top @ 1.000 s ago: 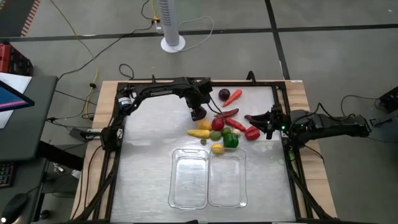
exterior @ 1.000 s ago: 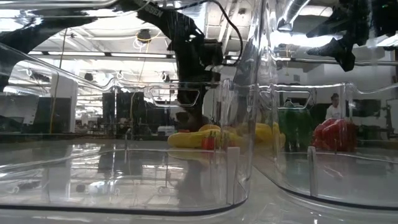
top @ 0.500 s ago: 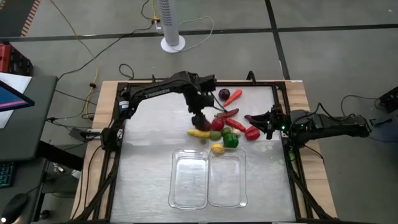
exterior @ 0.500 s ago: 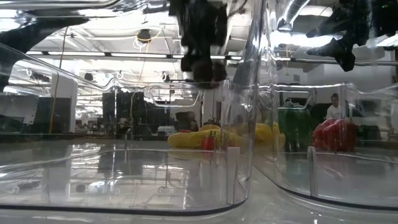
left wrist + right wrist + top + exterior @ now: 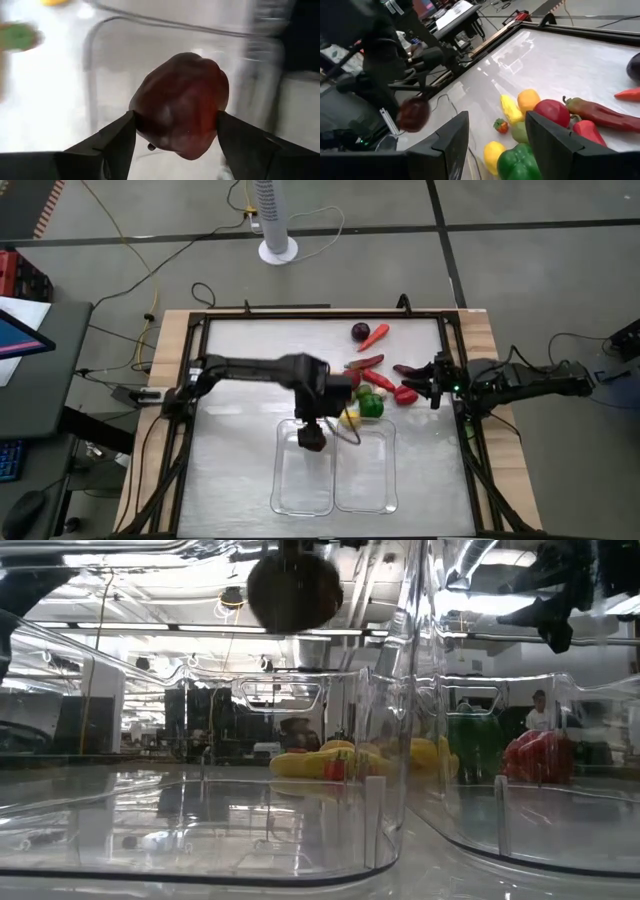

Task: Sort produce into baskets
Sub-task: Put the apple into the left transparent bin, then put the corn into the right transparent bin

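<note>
Swinging off the pile, our left pincer (image 5: 312,438) now hangs over the left tub (image 5: 305,467), gripping a dark red pepper (image 5: 181,104); right pincer (image 5: 432,381) waits open.

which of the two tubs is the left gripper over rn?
The left tub, farther from the right arm. The left gripper holds a dark red pepper above its far end; the right tub has nothing over it.
</note>
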Robot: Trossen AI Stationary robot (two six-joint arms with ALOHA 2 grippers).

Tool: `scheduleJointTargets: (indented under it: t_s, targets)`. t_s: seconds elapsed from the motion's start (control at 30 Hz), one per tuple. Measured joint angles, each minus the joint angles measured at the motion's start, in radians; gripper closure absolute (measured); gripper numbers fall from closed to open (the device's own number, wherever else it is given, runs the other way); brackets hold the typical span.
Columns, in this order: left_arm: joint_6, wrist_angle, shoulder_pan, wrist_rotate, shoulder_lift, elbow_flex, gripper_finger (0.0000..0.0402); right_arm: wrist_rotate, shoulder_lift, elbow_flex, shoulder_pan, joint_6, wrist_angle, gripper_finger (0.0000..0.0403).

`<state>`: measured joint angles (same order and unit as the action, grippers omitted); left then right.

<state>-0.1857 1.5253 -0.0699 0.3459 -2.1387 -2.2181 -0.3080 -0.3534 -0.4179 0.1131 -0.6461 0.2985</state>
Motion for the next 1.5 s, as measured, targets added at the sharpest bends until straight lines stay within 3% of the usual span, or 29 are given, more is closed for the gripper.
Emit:
scheduleJointTargets:
  t_s: [0.07,0.17,0.43,0.53,0.73,0.97,1.27,1.5]
  targets:
    - [-0.065,0.000,-0.028,-0.105,0.000,0.000,0.0151,0.001,0.000,0.000,0.007,0.000,0.001,0.0182]
    - [-0.139,-0.001,-0.050,-0.174,0.000,0.000,0.0139,0.003,0.000,0.000,0.011,0.001,0.000,0.0182]
    - [-0.197,-0.005,-0.055,-0.171,0.000,0.000,0.0087,0.009,0.000,0.000,0.011,-0.012,0.000,0.0182]
    - [-0.180,-0.010,-0.025,-0.161,0.000,-0.011,0.0078,0.020,0.000,0.000,0.011,-0.024,0.000,0.0182]
    - [-0.148,-0.069,0.084,-0.246,0.001,-0.027,0.0081,0.021,0.000,0.000,0.009,-0.026,0.000,0.0182]
    - [0.013,-0.234,0.213,-0.312,-0.005,0.002,0.0081,0.021,-0.002,0.000,0.008,-0.027,0.000,0.0182]
    - [0.170,-0.352,0.306,-0.229,-0.006,0.215,0.0082,-0.008,-0.002,0.000,0.008,-0.038,0.005,0.0182]
    - [0.252,-0.403,0.297,-0.257,-0.003,0.378,0.0082,-0.009,-0.002,0.000,0.008,-0.061,0.012,0.0182]
